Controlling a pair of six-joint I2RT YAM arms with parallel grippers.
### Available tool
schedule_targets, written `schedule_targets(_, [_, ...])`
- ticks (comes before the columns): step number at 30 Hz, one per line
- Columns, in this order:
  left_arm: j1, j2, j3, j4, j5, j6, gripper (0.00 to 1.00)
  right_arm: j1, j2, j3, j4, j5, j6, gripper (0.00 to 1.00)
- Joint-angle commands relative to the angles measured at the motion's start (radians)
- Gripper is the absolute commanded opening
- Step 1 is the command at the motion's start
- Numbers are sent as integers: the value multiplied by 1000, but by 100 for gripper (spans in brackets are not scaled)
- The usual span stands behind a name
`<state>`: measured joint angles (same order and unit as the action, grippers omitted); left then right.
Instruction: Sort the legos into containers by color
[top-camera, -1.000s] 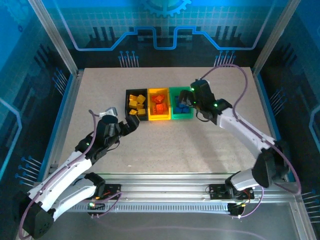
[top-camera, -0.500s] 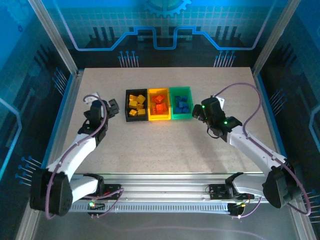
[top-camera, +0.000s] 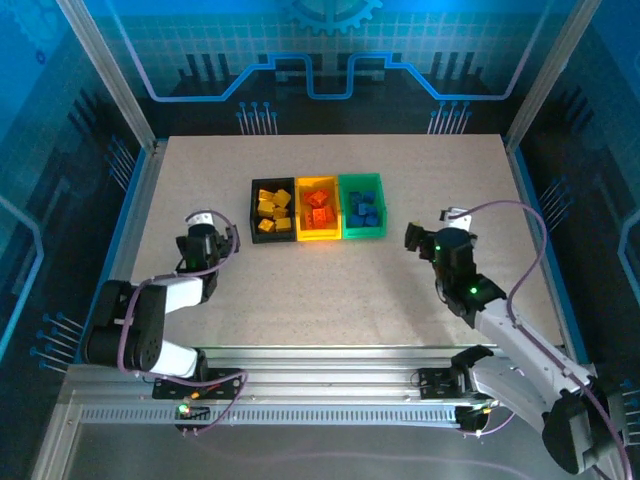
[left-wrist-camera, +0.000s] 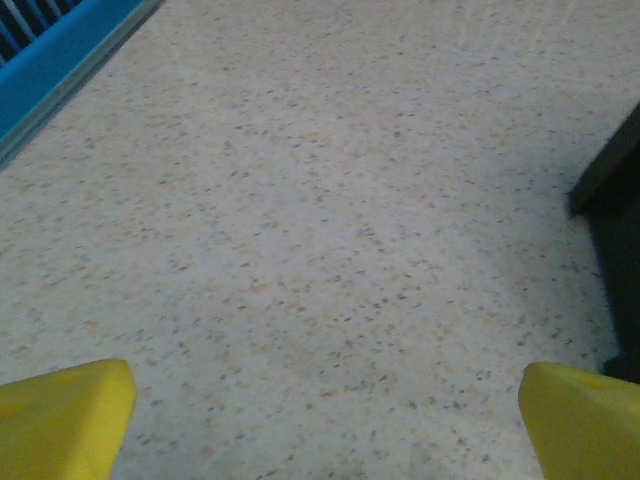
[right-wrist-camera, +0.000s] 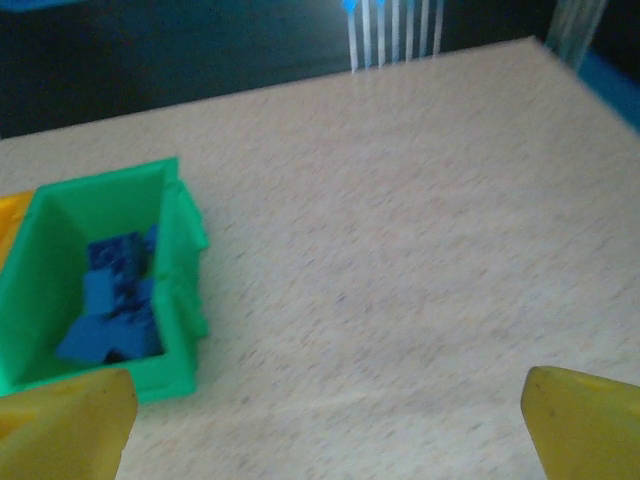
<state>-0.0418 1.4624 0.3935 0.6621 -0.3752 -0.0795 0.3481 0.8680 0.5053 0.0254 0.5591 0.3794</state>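
Observation:
Three bins stand in a row at mid-table. The black bin (top-camera: 253, 212) holds yellow legos (top-camera: 272, 208), the yellow bin (top-camera: 318, 237) holds orange-red legos (top-camera: 318, 200), and the green bin (top-camera: 364, 234) holds blue legos (top-camera: 364, 210). My left gripper (top-camera: 224, 241) sits low, left of the black bin, whose corner (left-wrist-camera: 612, 170) edges into the left wrist view. That gripper (left-wrist-camera: 330, 420) is open over bare table. My right gripper (top-camera: 413, 237) is right of the green bin (right-wrist-camera: 180, 290), apart from it. It (right-wrist-camera: 330, 420) is open and empty, with blue legos (right-wrist-camera: 112, 305) visible inside the bin.
The speckled table (top-camera: 330, 290) is bordered by a blue rail (left-wrist-camera: 60, 60) on the left and metal posts at the corners. A sliver of the yellow bin (right-wrist-camera: 10, 215) shows beside the green one. Both arms are folded back near the front rail (top-camera: 330, 360).
Both arms have drawn away from the bins. The right gripper left the green bin and moved right and nearer; the left gripper swung left and folded in close to its base.

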Motion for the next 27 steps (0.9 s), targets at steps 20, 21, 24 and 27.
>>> schedule_targets(20, [6, 89, -29, 291, 106, 52, 99, -264, 581, -50, 649, -258, -310, 100])
schedule_targets(21, [6, 89, -29, 291, 107, 52, 99, -275, 598, -31, 623, -313, -321, 100])
schedule_targets(24, [6, 89, -28, 291, 108, 52, 99, -292, 628, -101, 784, -387, -333, 100])
schedule_targets(27, [7, 89, -28, 290, 108, 53, 99, -280, 626, -117, 799, -309, -313, 100])
